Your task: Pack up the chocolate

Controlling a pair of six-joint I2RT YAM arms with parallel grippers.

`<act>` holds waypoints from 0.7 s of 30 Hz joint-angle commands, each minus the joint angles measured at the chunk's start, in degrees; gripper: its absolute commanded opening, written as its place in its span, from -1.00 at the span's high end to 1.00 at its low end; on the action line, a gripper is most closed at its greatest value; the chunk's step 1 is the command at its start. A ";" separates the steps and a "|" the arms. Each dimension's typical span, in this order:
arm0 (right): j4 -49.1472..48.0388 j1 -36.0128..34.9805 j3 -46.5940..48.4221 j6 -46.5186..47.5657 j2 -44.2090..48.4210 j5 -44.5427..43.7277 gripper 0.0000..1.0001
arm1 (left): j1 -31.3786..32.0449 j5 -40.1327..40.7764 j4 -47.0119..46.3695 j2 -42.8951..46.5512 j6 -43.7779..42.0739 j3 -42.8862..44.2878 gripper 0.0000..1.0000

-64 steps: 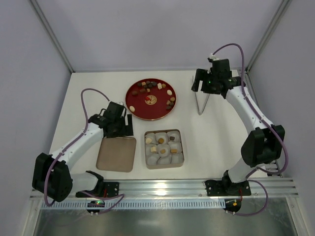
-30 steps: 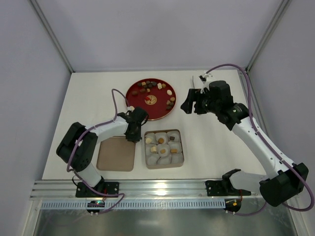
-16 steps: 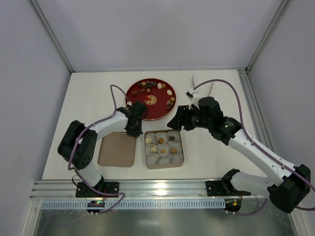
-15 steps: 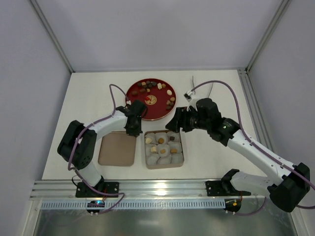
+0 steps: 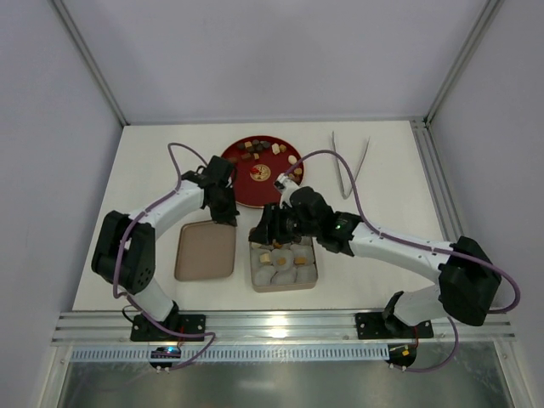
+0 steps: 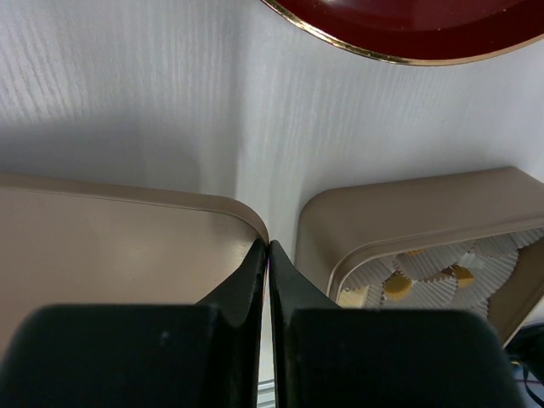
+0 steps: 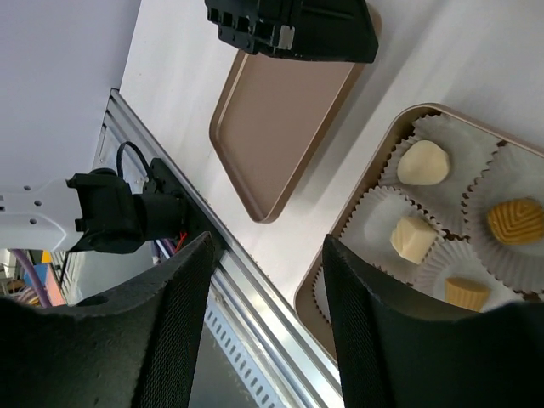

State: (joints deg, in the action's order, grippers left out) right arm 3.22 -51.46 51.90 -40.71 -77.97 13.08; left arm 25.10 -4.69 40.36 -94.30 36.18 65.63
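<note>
While some chocolate [image 7: 423, 161] is seated in the tin [image 6: 408, 208], much is left on the plate [image 5: 245, 177] behind it; left tool [image 6: 268, 246] pressed together, right tool [image 7: 265, 242] apart, empty.

Left fingers [image 6: 252, 285] pressed together, tips by corner of tan tray [image 6: 110, 246], at L. Square tin [image 6: 399, 217], at R, w/ chocolate [image 6: 396, 286] in paper cups. Red plate [image 6: 408, 34] at top; white tabletop [image 6: 170, 93] btwn.

Tin [image 5: 285, 289] w/ paper cups, on table [image 5: 153, 153]. Lid [image 5: 205, 251] just left of tin, flat. Red plate [image 5: 246, 180] behind tin. Tongs [image 5: 346, 192] behind-right of tin, well apart.
</note>
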 commanded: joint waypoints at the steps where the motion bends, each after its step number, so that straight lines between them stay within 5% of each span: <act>1: -8.58 -1.80 1.53 -3.85 -4.53 -2.01 -0.11 | -0.93 -4.89 0.51 2.10 1.52 2.49 0.99; 21: -12.98 -5.49 6.90 -7.98 -17.47 -4.99 -0.09 | -4.27 -11.92 -0.46 3.16 3.45 3.10 0.99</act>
State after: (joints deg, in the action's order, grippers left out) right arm -6.50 -56.53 56.80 -48.01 -94.83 10.13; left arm 21.21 -14.04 40.53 -93.30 38.81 66.59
